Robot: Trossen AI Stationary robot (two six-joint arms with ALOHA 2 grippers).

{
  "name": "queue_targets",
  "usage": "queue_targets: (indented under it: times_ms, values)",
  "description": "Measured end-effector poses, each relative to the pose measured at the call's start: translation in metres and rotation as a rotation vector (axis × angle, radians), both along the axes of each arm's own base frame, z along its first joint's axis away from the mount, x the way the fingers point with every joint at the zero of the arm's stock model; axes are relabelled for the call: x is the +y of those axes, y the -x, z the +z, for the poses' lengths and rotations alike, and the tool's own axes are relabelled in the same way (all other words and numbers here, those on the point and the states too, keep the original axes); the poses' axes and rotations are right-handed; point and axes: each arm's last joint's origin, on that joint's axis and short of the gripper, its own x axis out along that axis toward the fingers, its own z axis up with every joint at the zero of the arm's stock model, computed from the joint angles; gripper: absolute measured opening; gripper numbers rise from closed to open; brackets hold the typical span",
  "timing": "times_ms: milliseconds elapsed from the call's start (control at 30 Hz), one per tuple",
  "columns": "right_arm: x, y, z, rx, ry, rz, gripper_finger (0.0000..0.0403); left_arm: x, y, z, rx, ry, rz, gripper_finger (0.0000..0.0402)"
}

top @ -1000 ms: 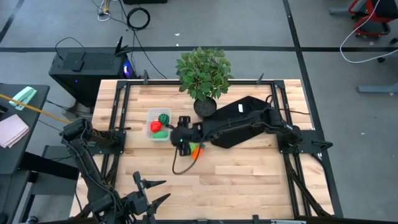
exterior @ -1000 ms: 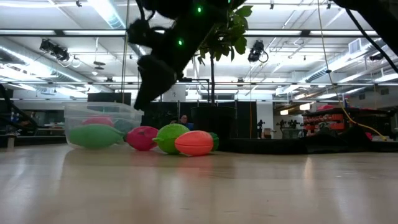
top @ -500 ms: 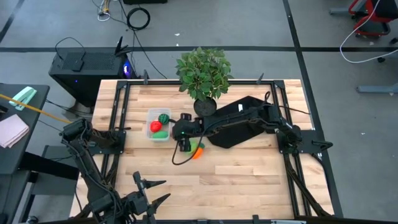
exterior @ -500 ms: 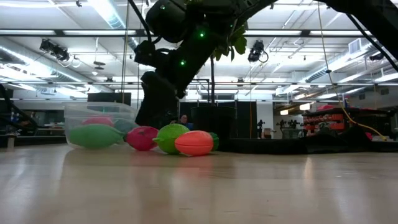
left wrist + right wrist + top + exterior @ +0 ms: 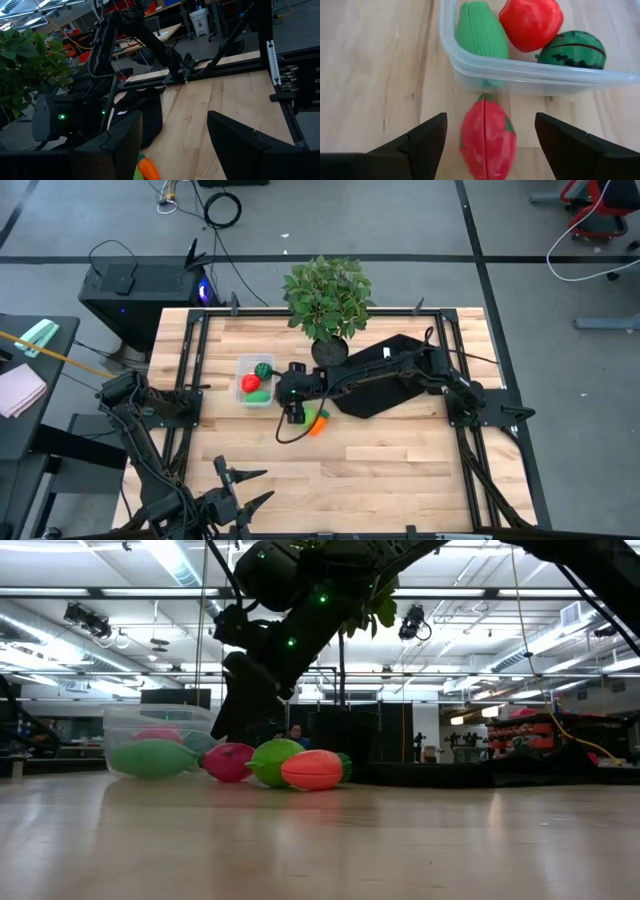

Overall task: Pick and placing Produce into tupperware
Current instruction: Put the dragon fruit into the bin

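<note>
The clear tupperware (image 5: 530, 75) (image 5: 255, 380) holds a light green oblong piece (image 5: 481, 32), a red round piece (image 5: 531, 22) and a dark green striped ball (image 5: 574, 50). A pink-red piece (image 5: 487, 140) (image 5: 228, 762) lies on the table against the tub's outer wall. My right gripper (image 5: 490, 145) (image 5: 293, 410) is open and low over it, one finger on each side with gaps showing; in the high view the gripper hides the piece. An orange-and-green piece (image 5: 318, 422) (image 5: 310, 769) lies on the table just beside it. My left gripper (image 5: 245, 485) waits open at the near edge.
A leafy potted plant (image 5: 328, 300) stands at the far edge behind the tub. A black cloth sheet (image 5: 385, 385) lies under my right arm. My right arm's cable (image 5: 290, 435) loops above the wood near the orange-and-green piece. Bare wood lies toward the near edge.
My right gripper has come down toward the table and shifted a little toward the tub, ending low around the pink-red piece. Its fingers have stayed open. The tub and the produce have not moved.
</note>
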Motion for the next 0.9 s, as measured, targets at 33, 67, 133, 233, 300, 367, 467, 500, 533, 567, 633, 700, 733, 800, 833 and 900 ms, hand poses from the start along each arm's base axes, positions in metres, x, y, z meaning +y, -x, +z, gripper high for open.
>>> queue_targets:
  times_ms: [33, 67, 133, 233, 300, 367, 467, 500, 533, 567, 633, 700, 733, 800, 833, 900]
  values:
    - [-0.001, 0.0, 0.0, -0.001, 0.0, -0.002, 0.0307, 0.0, 0.0, 0.0, 0.0, 0.0, 0.0, 0.0231]
    - [-0.003, 0.0, 0.0, -0.003, -0.001, -0.005, 0.0307, 0.0, 0.0, 0.0, 0.0, 0.0, 0.0, 0.0231]
    - [-0.004, 0.0, 0.0, -0.003, -0.019, -0.007, 0.0307, 0.0, 0.0, 0.0, 0.0, 0.0, 0.0, 0.0231]
    - [-0.008, 0.0, 0.0, -0.01, -0.06, -0.011, 0.0307, 0.0, 0.0, 0.0, 0.0, 0.0, 0.0, 0.0231]
    - [-0.009, -0.002, -0.003, -0.019, -0.069, -0.013, 0.0307, 0.0, 0.0, 0.0, 0.0, 0.0, 0.0, 0.0231]
    - [-0.01, -0.002, -0.007, -0.003, -0.085, -0.005, 0.0307, 0.0, 0.0, 0.0, 0.0, 0.0, 0.0, 0.0231]
    - [-0.01, -0.003, -0.015, 0.008, -0.096, -0.011, 0.0307, 0.0, 0.0, 0.0, 0.0, 0.0, 0.0, 0.0231]
    - [-0.01, -0.002, -0.019, 0.026, -0.09, -0.017, 0.0307, 0.0, 0.0, 0.0, 0.0, 0.0, 0.0, 0.0231]
    - [-0.011, -0.004, -0.021, 0.013, -0.086, -0.018, 0.0306, 0.0, 0.0, 0.0, 0.0, 0.0, 0.0, 0.0231]
    - [-0.011, -0.005, -0.021, 0.004, -0.086, -0.018, 0.0305, 0.0, 0.0, 0.0, 0.0, 0.0, 0.0, 0.0231]
    - [-0.012, -0.005, -0.021, 0.009, -0.086, -0.021, 0.0304, 0.0, 0.0, 0.0, 0.0, 0.0, 0.0, 0.0231]
    - [-0.013, -0.005, -0.021, 0.012, -0.088, -0.024, 0.0302, 0.0, 0.0, 0.0, 0.001, -0.001, 0.0, 0.0231]
    - [-0.013, -0.004, -0.021, 0.016, -0.09, -0.025, 0.03, 0.0, 0.0, 0.0, 0.001, -0.001, 0.0, 0.0231]
    - [-0.013, -0.004, -0.022, 0.018, -0.091, -0.025, 0.0298, 0.0, 0.0, 0.0, 0.002, -0.002, 0.0, 0.0231]
    - [-0.013, -0.004, -0.022, 0.017, -0.092, -0.024, 0.0297, 0.0, 0.0, 0.0, 0.002, -0.002, 0.0, 0.0231]
    - [-0.013, -0.004, -0.022, 0.019, -0.096, -0.021, 0.0296, 0.0, 0.0, 0.0, 0.001, -0.002, 0.0, 0.0231]
